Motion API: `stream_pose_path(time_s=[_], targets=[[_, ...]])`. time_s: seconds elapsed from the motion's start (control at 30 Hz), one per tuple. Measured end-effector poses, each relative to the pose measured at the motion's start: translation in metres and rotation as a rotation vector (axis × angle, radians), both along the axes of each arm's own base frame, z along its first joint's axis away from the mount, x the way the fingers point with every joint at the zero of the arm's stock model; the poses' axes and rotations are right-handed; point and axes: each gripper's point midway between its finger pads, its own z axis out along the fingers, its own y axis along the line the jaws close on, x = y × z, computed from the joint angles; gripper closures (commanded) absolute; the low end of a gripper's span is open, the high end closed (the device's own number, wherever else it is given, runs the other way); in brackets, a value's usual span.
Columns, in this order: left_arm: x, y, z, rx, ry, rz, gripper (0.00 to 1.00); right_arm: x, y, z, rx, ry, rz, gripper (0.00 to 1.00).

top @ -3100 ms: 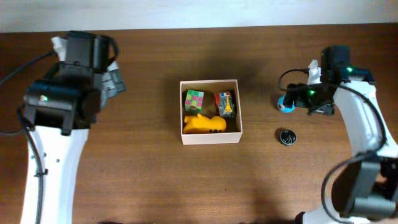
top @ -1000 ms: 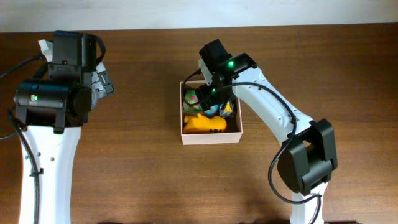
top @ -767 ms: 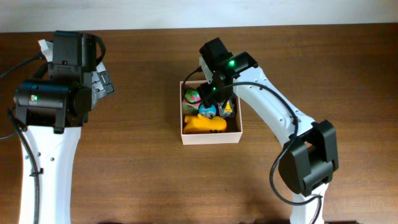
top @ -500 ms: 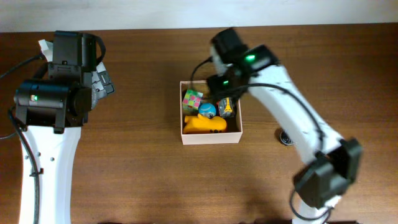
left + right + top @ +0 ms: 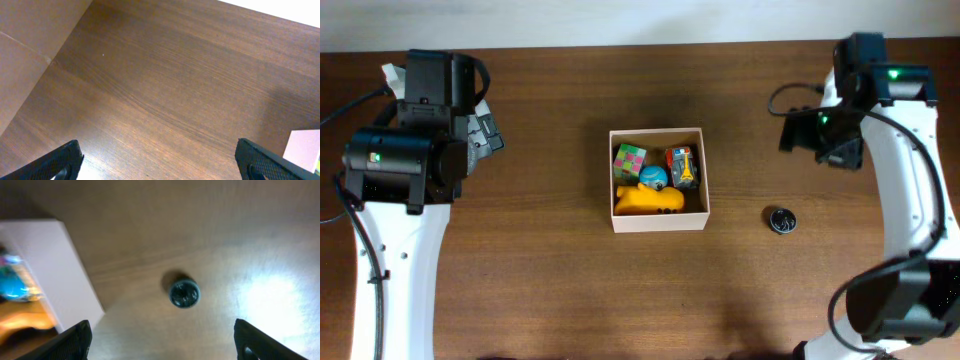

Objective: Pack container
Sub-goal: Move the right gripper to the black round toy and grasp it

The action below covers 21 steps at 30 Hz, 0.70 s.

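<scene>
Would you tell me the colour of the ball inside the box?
Blue; the small round ball shows best in the overhead view.

The table is dark brown wood with a fine grain running mostly side to side. Two things lie directly on it. The container, a square white-walled cardboard box with a tan inside, sits flat near the middle of the table. At about 4 o'clock from the box, well apart from it, a small dark round object rests alone on bare wood. In the right wrist view this object looks teal-black, with a bright patch of glare on the tabletop at its 3 o'clock and the box wall at its 9 o'clock.
</scene>
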Motion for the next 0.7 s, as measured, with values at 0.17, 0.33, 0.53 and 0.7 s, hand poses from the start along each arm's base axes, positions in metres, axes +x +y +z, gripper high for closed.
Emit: stream_pose_path(time_s=[0.17,0.33,0.53,0.7], targets=[[0.0,0.0,0.0,0.0,0.0,0.0,0.01,-0.02,-0.002,-0.062,0.021,0.14,-0.03,0.18],[0.0,0.0,0.0,0.0,-0.001,0.0,0.01,-0.041,0.001,-0.109,0.035,0.21,-0.053,0.18],[0.0,0.0,0.0,0.0,0.001,0.0,0.01,-0.058,0.003,-0.152,0.037,0.231,-0.076,0.25],[0.0,0.0,0.0,0.0,0.001,0.0,0.01,-0.064,0.004,-0.171,0.037,0.22,-0.078,0.25]])
